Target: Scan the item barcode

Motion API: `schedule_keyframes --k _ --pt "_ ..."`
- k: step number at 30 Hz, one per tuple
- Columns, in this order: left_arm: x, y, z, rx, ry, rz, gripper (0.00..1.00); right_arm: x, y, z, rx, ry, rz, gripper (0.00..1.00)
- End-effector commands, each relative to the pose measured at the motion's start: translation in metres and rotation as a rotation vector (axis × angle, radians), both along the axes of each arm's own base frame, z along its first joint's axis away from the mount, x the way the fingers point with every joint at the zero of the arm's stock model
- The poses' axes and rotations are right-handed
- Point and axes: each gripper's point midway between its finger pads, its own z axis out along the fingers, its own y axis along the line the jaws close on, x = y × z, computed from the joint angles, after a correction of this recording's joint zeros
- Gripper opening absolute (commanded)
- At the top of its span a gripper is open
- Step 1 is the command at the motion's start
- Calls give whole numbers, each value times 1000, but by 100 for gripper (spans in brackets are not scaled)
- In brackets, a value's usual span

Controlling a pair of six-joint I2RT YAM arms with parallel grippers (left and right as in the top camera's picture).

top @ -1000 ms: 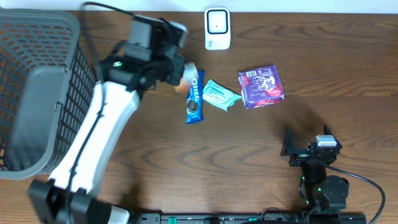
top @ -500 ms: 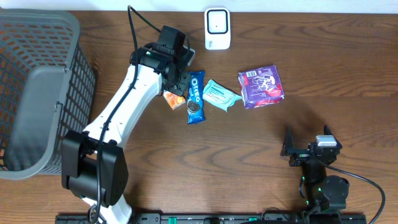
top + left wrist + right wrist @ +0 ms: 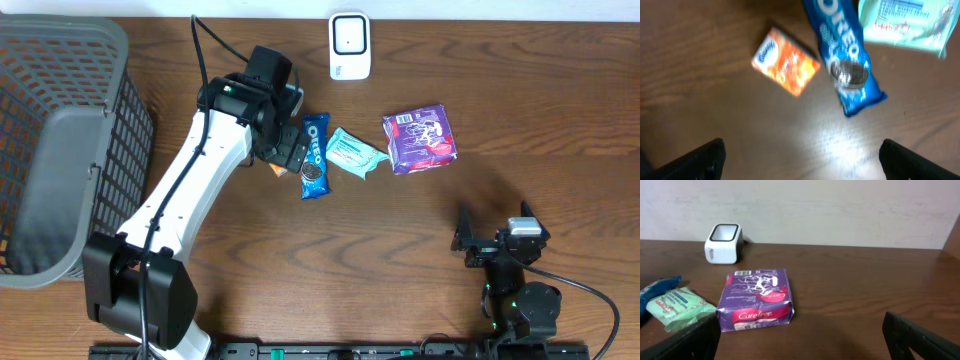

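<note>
A small orange box (image 3: pixel 785 61) lies flat on the brown table, next to a blue Oreo pack (image 3: pixel 842 55). My left gripper (image 3: pixel 802 162) hangs open above the table, close to the box, with nothing between its dark fingers (image 3: pixel 705 160). From overhead the left gripper (image 3: pixel 290 150) covers most of the orange box (image 3: pixel 274 169). The white barcode scanner (image 3: pixel 350 45) stands at the table's far edge. My right gripper (image 3: pixel 497 243) rests open near the front right, facing the purple Carefree pack (image 3: pixel 757 300) and the scanner (image 3: pixel 723 243).
A teal tissue pack (image 3: pixel 352 153) lies between the Oreo pack (image 3: pixel 314 155) and the purple pack (image 3: pixel 421 138). A large grey wire basket (image 3: pixel 60 150) fills the left side. The left arm stretches diagonally from the front left.
The left gripper carried the orange box down from near the scanner, set it on the table left of the Oreo pack, and opened, letting it go. The right arm stayed still.
</note>
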Motion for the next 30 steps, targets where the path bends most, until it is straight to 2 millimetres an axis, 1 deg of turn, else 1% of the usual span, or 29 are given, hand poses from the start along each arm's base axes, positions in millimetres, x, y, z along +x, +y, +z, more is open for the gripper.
schedule_keyframes --k 1,3,5,8,12,14,16,18,22,30 --pt "-7 4 3 12 17 15 98 0 -1 -1 -12 4 -5 99" --pt "-17 9 1 29 59 17 98 0 -1 -2 -12 4 -4 99" --pt "-17 14 1 28 68 51 98 0 -1 -1 -12 4 -5 99" --pt "-7 31 2 8 59 196 98 0 -1 -1 -12 4 -4 99" --pt "9 61 3 -42 40 435 98 0 -1 -1 -12 4 -5 99" --pt "10 75 3 -52 48 524 98 0 -1 -1 -12 4 -4 99" --pt "9 83 2 -49 57 550 98 0 -1 -1 -12 4 -5 99" --pt "6 89 2 -44 69 565 98 0 -1 -1 -12 4 -4 99" --pt "5 95 1 -41 77 581 98 0 -1 -1 -12 4 -4 99" --pt "9 95 2 -50 60 589 98 0 -1 -1 -12 4 -4 99"
